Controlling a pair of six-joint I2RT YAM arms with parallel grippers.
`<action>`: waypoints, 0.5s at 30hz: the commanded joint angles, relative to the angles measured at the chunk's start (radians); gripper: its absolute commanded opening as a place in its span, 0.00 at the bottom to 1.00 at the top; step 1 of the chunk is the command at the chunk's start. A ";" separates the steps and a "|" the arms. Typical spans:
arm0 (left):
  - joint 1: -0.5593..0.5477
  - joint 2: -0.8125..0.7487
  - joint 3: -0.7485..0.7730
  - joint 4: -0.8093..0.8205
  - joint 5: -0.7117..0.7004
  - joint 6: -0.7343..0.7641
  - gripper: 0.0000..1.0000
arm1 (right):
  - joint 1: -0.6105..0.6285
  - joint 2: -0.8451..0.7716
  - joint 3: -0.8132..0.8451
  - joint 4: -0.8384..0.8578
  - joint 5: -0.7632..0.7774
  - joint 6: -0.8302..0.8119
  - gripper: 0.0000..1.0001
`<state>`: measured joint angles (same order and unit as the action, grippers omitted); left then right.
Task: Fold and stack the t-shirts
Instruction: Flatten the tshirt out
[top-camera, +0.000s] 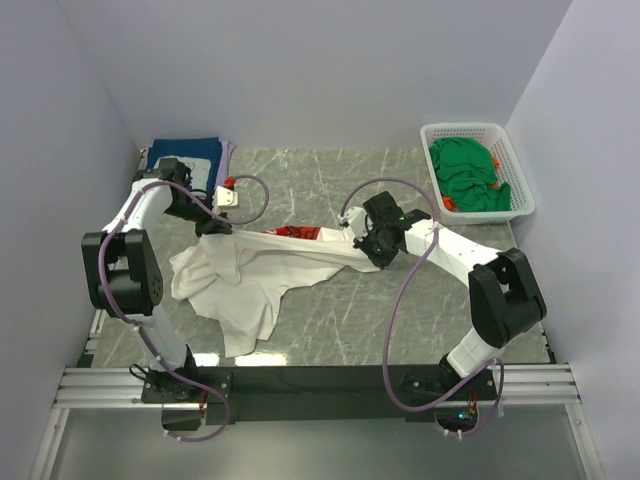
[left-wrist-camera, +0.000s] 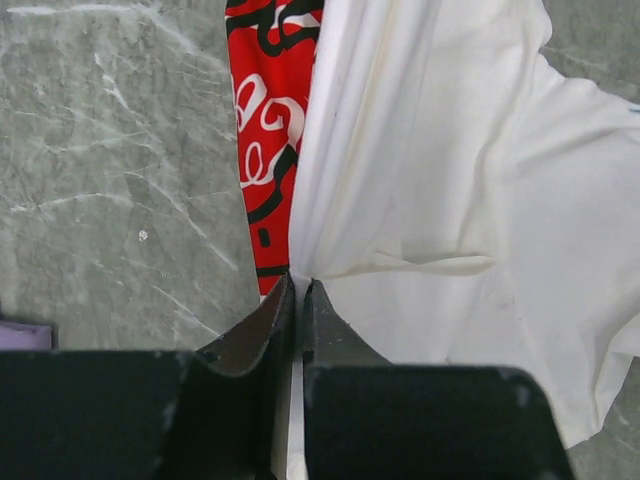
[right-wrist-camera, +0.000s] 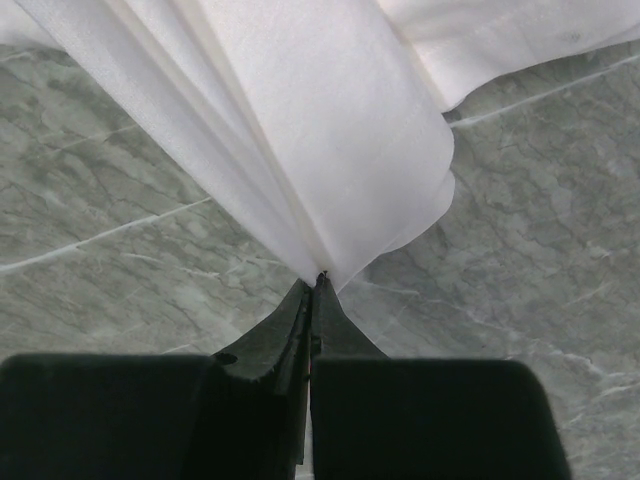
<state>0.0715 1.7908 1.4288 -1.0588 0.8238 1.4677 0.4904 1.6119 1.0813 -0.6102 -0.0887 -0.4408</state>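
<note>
Worktop (top-camera: 330, 170) is walled in left, far and right, with bare marble mostly far-middle and near-right; the big white t-shirt (top-camera: 250, 285) sprawls near-left, its lowest fold close to the near edge. Basket (top-camera: 470, 130) of green t-shirts (top-camera: 465, 178) sits far-right, navy t-shirt (top-camera: 185, 148) far-left, both apart from it. Left gripper (top-camera: 212, 226) is clamped on the shirt beside the red print (left-wrist-camera: 262, 120), right gripper (top-camera: 358, 245) pinches a bunched white edge, cloth stretched between them.
</note>
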 joint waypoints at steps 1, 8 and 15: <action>0.030 -0.036 -0.004 0.028 0.012 -0.029 0.09 | -0.021 -0.009 0.019 -0.049 0.040 -0.015 0.00; 0.034 -0.022 -0.014 0.063 0.038 -0.087 0.15 | -0.021 -0.007 0.025 -0.057 0.023 -0.012 0.00; 0.033 -0.002 -0.045 0.077 0.025 -0.090 0.19 | -0.019 0.005 0.034 -0.059 0.012 -0.013 0.00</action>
<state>0.1020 1.7912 1.3846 -0.9913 0.8360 1.3891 0.4778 1.6123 1.0813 -0.6456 -0.0902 -0.4435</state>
